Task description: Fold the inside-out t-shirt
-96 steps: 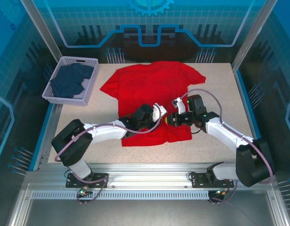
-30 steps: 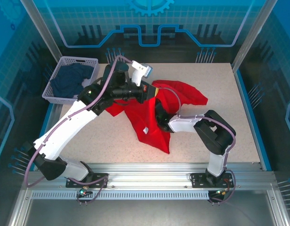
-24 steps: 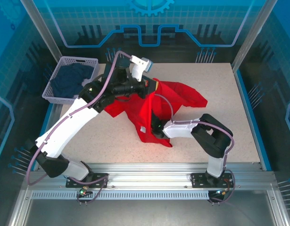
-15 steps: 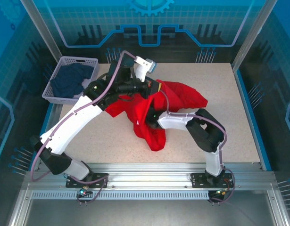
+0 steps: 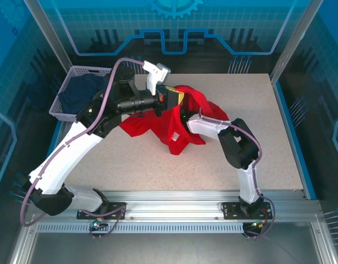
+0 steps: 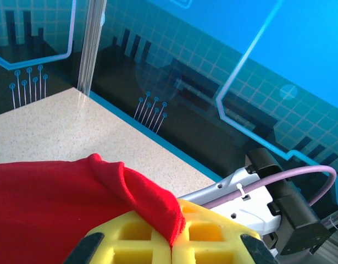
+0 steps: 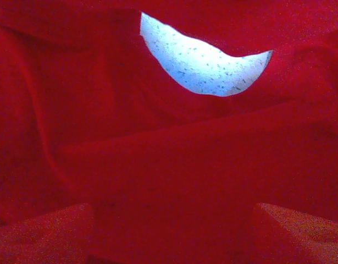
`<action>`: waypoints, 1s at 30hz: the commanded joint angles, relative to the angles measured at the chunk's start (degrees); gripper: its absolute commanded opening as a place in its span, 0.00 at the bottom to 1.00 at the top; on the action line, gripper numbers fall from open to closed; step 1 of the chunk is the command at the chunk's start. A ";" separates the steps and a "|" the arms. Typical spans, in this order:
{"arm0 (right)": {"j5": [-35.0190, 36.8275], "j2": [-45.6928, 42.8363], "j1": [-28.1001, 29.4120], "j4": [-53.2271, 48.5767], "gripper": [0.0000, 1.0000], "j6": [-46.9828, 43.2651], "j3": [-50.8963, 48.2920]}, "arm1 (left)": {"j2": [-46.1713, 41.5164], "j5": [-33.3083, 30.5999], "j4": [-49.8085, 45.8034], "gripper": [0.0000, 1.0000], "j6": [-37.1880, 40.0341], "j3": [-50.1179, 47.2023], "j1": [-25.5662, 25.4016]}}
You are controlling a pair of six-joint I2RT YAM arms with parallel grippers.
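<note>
The left fingers (image 6: 130, 236) are pressed together on a fold of the shirt (image 6: 42, 192), holding it up. The right fingers (image 7: 42, 231) stand apart inside the shirt, gripping nothing. The cloth looks light, limp and clingy. I'd take it by seams or hem corners, since anywhere else slumps. It sits bunched on the speckled desk (image 5: 256, 126), just right of the basket (image 5: 94, 69), with spreading room further right.
</note>
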 commanded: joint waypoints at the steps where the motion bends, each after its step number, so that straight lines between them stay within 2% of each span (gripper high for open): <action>1: -2.56 1.43 -2.41 -4.93 0.79 -2.53 2.73 | -2.58 0.14 1.93 0.00 2.44 1.67 0.18; 6: -3.26 4.60 -2.57 -10.19 0.83 -7.02 7.34 | -3.61 -1.86 2.97 0.00 2.95 0.44 1.05; 12: -5.48 9.04 -3.69 -14.76 0.91 -7.48 12.11 | -3.71 -2.41 3.60 0.00 4.01 5.12 1.80; 21: -8.10 13.54 -5.10 -19.15 0.90 -6.98 17.01 | -4.18 -3.33 6.52 0.00 3.33 8.22 3.78; 22: -8.31 13.64 -5.23 -19.38 0.87 -7.10 16.94 | -4.34 -4.19 6.63 0.00 3.37 7.99 4.16; 23: -8.54 13.63 -5.31 -19.31 0.80 -7.11 16.55 | -4.62 -5.63 6.82 0.00 3.45 7.28 4.37; 24: -9.00 13.33 -5.47 -18.99 0.67 -7.09 15.66 | -4.81 -7.72 6.90 0.00 3.53 6.43 4.65; 26: -10.16 12.55 -5.58 -17.87 0.48 -7.23 13.57 | -5.15 -11.71 6.88 0.00 4.08 4.47 4.97; 30: -12.76 10.33 -5.60 -16.10 0.14 -8.38 9.99 | -5.22 -21.39 6.59 0.00 5.36 0.11 6.53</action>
